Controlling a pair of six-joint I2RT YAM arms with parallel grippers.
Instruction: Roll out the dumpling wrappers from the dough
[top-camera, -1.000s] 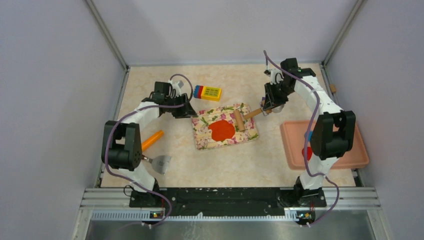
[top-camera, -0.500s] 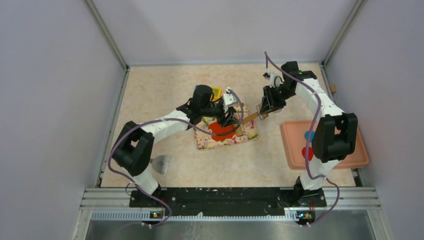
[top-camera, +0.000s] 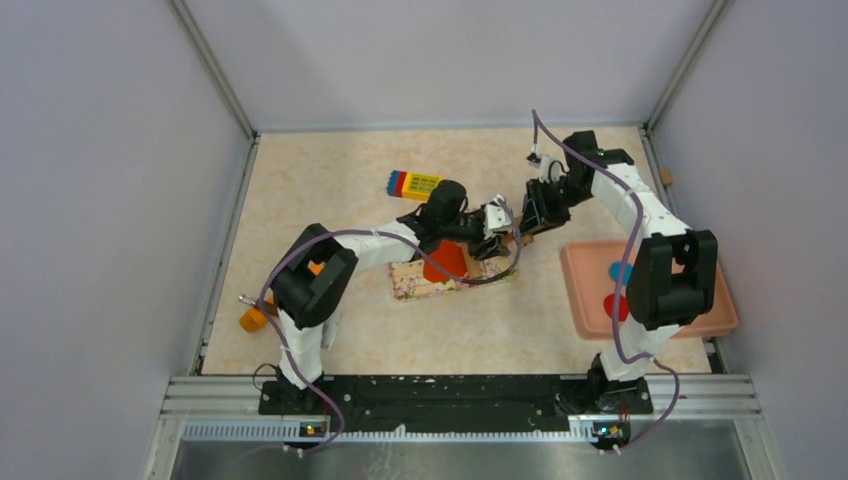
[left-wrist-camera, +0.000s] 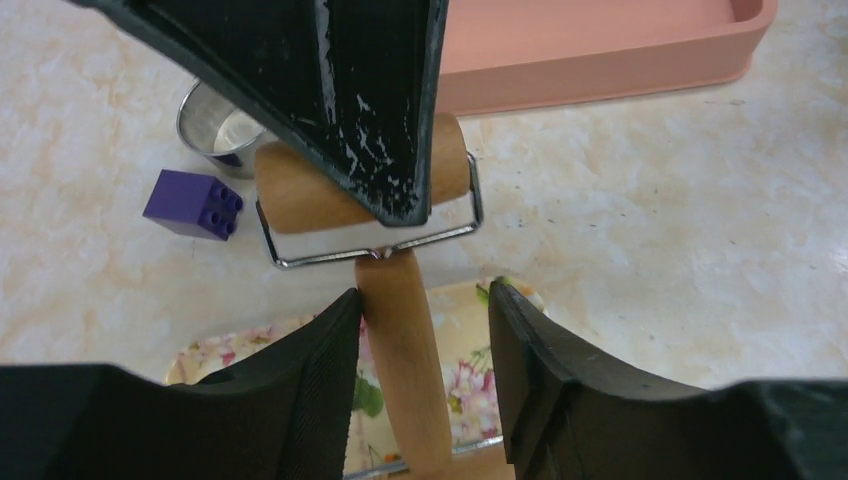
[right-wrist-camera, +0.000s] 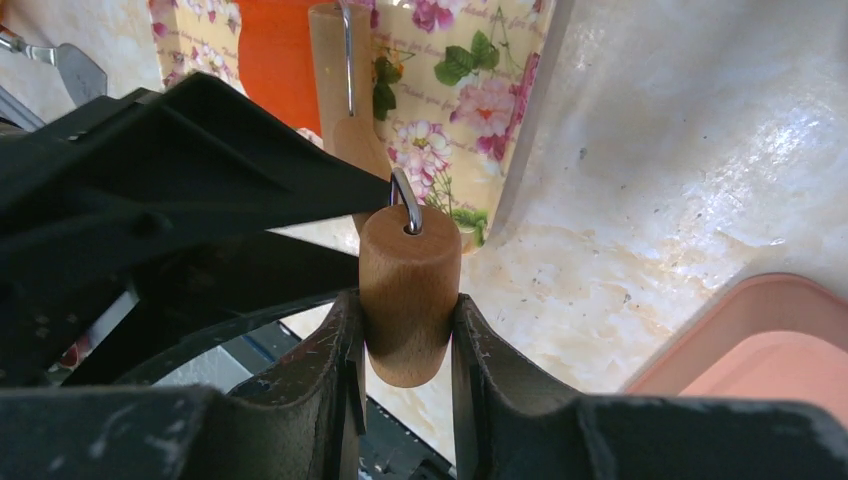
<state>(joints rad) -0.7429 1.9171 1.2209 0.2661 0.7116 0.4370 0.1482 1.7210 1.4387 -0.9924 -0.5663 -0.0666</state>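
the right tool (right-wrist-camera: 405, 330) grips the roller (right-wrist-camera: 410, 285) by its small end, and the left tool (left-wrist-camera: 415, 325) stands open astride the handle, one side touching, the other apart. if the left closes off-centre against that hold, the roller may twist and gouge the dough (top-camera: 445, 262) on the board (top-camera: 410, 285). only the left wrist view shows that gap, plus a cup (left-wrist-camera: 215, 120) and purple brick (left-wrist-camera: 192, 203); it misses the dough.

top external: high behind the arm bases, looking down on the whole table (top-camera: 330, 170) | left wrist: close, low, facing the salmon tray (left-wrist-camera: 600, 50) | right wrist: close, facing the floral board (right-wrist-camera: 470, 90) | shared: wooden roller (left-wrist-camera: 400, 330), seen from opposite ends by both wrists
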